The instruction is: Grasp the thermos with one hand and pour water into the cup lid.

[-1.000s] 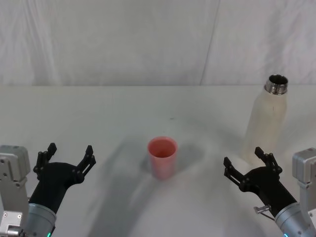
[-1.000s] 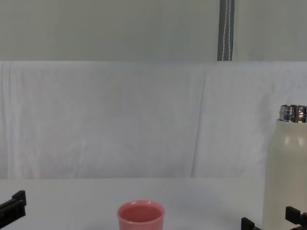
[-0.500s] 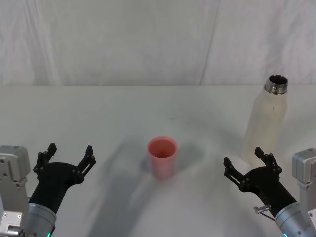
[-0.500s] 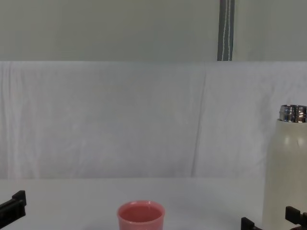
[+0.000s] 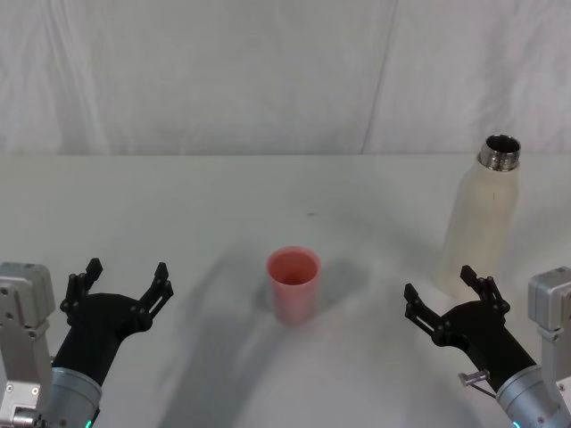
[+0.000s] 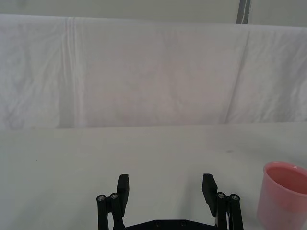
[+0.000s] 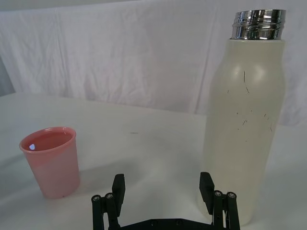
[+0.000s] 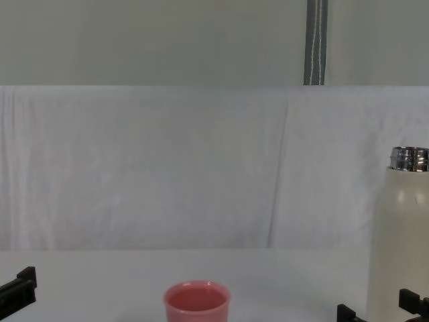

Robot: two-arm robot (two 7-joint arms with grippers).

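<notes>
On white table (image 5: 178, 196): cream thermos (image 5: 480, 218) upright far right, uncapped; pink cup lid (image 5: 293, 283) upright at centre. Right gripper (image 5: 449, 300) spread, empty, just near of thermos. Left gripper (image 5: 123, 281) spread, idle, near left. Risk: off-centre approach nudges tall thermos over, spilling water.

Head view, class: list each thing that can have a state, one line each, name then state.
thermos: upright on the table, uncapped, not held.
cup lid: upright, mouth up, standing free at table centre.
left gripper: open, holding nothing, near the table's left front.
right gripper: open, holding nothing, just in front of the thermos.
</notes>
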